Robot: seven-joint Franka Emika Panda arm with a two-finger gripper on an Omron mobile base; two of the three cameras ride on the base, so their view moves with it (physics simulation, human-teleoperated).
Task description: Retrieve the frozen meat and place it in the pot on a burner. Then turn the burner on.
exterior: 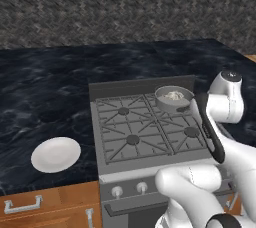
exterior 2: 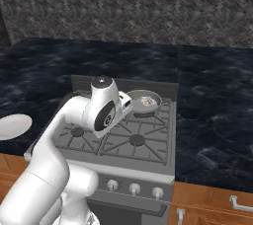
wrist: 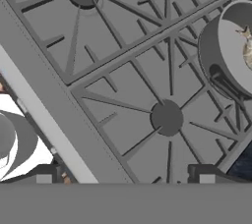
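At the back right corner of the stove, the pot is sitting on the rear right burner with the frozen meat lying inside it, its dark handle pointing toward the right. The gripper is hanging above the front right burner, its jaws standing fully apart and gripping nothing. A white plate is resting on the dark counter near its front edge, left of the stove.

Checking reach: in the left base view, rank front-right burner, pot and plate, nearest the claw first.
1. Front-right burner, just beneath the claw.
2. Pot, back right of the stove.
3. Plate, on the counter far left.
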